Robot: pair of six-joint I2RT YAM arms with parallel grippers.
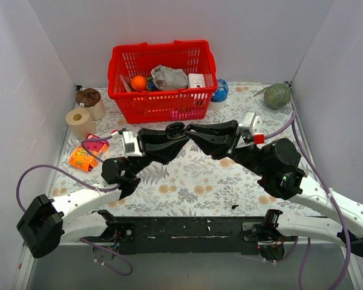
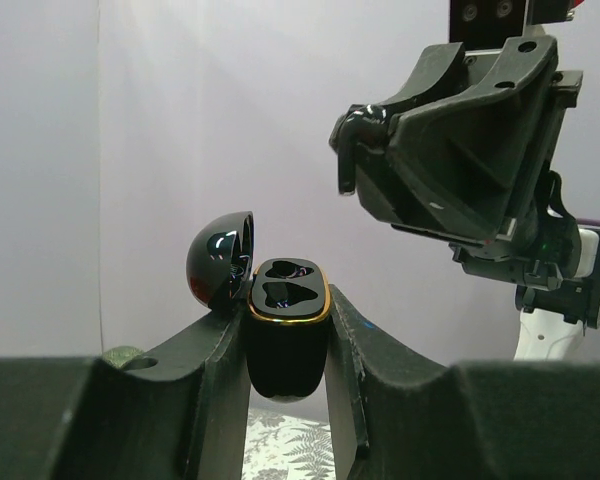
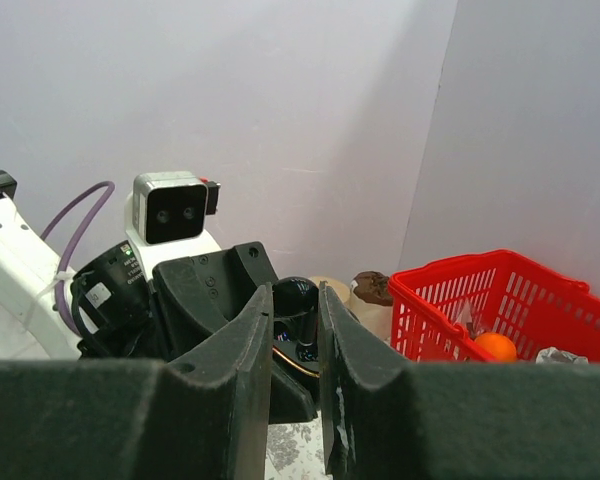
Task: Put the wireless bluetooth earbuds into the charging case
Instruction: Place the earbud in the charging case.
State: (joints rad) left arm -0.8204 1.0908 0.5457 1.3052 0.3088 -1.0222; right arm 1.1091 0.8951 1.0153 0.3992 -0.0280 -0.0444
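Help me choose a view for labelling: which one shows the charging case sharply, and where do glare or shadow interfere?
Left wrist: charging case sharp, with small glints on its glossy lid; left fingers dark in the foreground. Right wrist: case mostly hidden between shadowed right fingers. Top external: evenly lit, but the case is tiny and barely visible.

The top camera looked down from high behind the near edge of the table (image 1: pixel 193 187) toward the back wall (image 1: pixel 169 24), far enough off to hold the basket (image 1: pixel 160 99) and both arms; the left wrist camera (image 1: pixel 129 142) sat low behind the left fingers (image 2: pixel 210 360), close on the case (image 2: pixel 286 345), facing the right gripper (image 2: pixel 358 150); the right wrist camera (image 1: pixel 250 125) looked back along the right fingers (image 3: pixel 230 380) at its twin; all three views shared the case.
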